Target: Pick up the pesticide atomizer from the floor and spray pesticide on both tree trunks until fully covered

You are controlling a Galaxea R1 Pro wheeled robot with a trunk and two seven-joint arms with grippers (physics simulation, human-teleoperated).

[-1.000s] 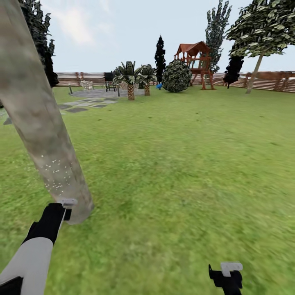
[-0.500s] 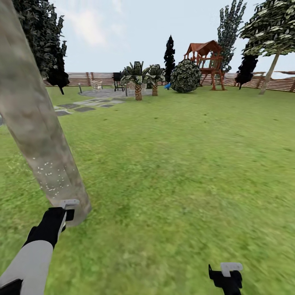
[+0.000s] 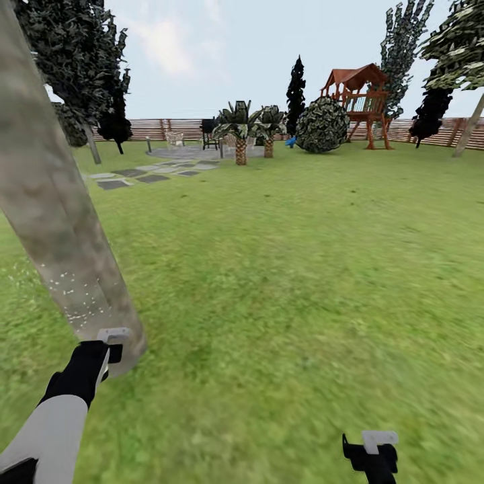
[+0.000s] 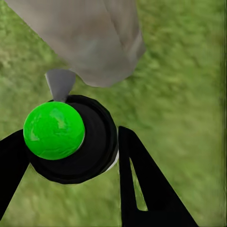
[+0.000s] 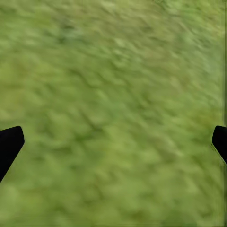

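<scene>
Close against the speckled tree trunk (image 3: 64,222), the left gripper (image 4: 71,156) clamps the pesticide atomizer (image 4: 66,137), nozzle aimed at the bark for spraying, while the right gripper (image 5: 113,142) hangs wide open.

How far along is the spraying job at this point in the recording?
Done: the atomizer is off the floor, clamped in the left gripper, and white pesticide specks dot the lower part of the near tree trunk. In hand: its nozzle points at that trunk's base. Left: the bark higher up looks bare, so coverage is partial, and the second tree remains untreated as far as shown. The right gripper is open over grass.
</scene>
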